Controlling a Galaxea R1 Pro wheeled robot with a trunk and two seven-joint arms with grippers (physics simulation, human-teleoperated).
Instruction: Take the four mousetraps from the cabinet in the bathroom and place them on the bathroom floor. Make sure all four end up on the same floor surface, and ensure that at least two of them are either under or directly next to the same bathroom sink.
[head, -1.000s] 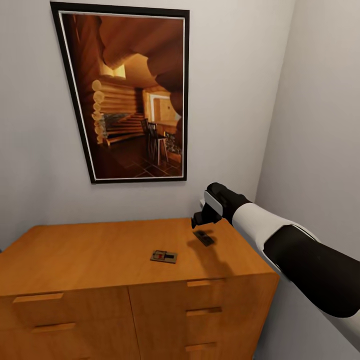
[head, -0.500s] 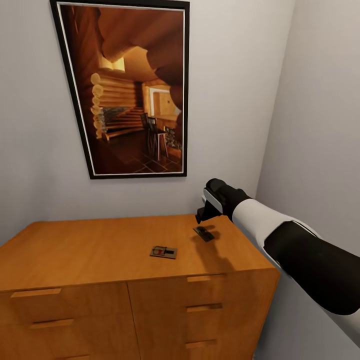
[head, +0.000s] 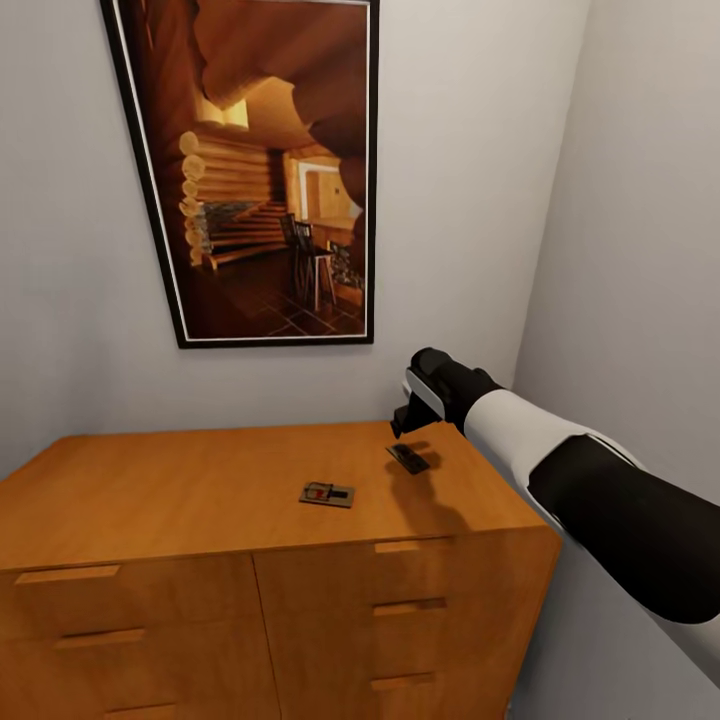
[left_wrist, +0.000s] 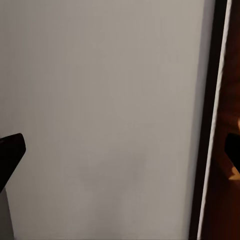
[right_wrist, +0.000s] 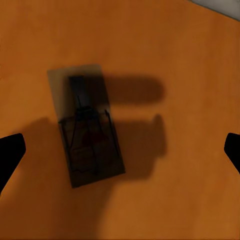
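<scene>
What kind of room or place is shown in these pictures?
Probably the corner of a small indoor room in a home; the pictures alone do not settle which room. A wooden cabinet with drawers stands against plain pale walls, a framed log-cabin picture hangs above it, and two mousetraps lie on top.

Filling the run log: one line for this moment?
right gripper: open, above mousetrap | second mousetrap: on cabinet top | left gripper: open, facing wall

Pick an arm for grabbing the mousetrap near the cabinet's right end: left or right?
Right. The right gripper hovers open directly above that mousetrap on the cabinet; its wrist view centres the trap. The left gripper faces the wall.
</scene>
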